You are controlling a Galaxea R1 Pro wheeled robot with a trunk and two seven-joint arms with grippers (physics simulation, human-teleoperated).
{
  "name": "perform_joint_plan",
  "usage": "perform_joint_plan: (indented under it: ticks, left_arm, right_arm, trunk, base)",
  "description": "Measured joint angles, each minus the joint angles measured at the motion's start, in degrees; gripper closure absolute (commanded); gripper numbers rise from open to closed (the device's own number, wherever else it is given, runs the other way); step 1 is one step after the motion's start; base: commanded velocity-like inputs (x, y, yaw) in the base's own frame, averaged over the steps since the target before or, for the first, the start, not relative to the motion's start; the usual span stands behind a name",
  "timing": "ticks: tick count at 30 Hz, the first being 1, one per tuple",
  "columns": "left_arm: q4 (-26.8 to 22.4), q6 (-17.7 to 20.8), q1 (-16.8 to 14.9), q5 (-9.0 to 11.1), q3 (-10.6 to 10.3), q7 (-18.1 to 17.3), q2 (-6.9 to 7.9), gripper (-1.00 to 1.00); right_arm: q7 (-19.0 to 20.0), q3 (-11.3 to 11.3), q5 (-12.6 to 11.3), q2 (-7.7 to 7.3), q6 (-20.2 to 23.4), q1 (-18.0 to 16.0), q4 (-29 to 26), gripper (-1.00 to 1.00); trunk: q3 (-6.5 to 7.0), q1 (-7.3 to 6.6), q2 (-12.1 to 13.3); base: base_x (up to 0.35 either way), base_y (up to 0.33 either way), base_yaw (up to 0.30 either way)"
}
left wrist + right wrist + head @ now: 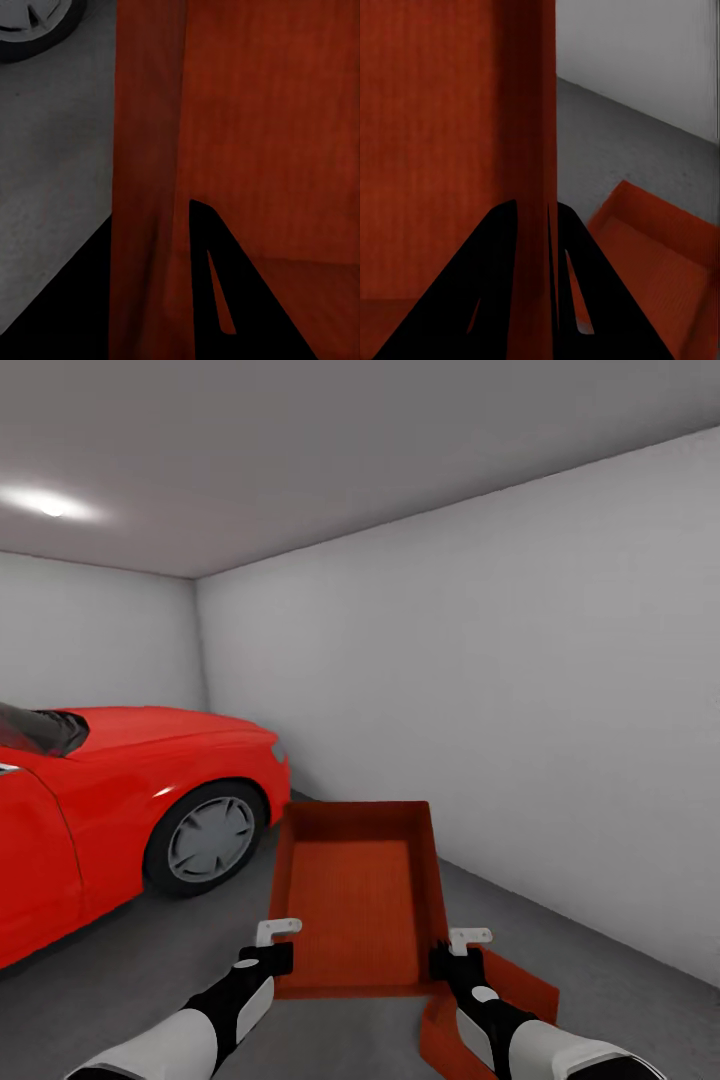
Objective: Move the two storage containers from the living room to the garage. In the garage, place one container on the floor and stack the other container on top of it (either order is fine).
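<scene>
I hold one red-orange storage container [355, 890] level in front of me above the dark grey garage floor [140, 980]. My left gripper [270, 952] is shut on its left wall near the close corner, and my right gripper [455, 957] is shut on its right wall. The left wrist view has that wall [150, 187] between the black fingers [225, 277]. The right wrist view has the other wall [532, 150] pinched between its fingers [472, 300]. The second container [515, 992] rests on the floor under my right arm and appears in the right wrist view [660, 270].
A red car [120, 790] stands at the left, its front wheel [208, 840] close to the held container. A plain white wall [520, 710] runs along the right. Bare concrete lies between car and wall.
</scene>
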Motion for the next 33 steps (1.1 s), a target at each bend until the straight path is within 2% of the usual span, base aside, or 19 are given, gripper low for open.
perform_joint_plan:
  ticks: [33]
  left_arm:
    - [-0.1, 0.1, 0.0, 0.0, 0.0, 0.0, 0.02, 1.0]
  right_arm:
    - [0.0, 0.0, 0.0, 0.01, 0.0, 0.0, 0.0, 1.0]
  trunk:
    - [0.0, 0.0, 0.0]
  base:
    - [0.317, 0.168, -0.281]
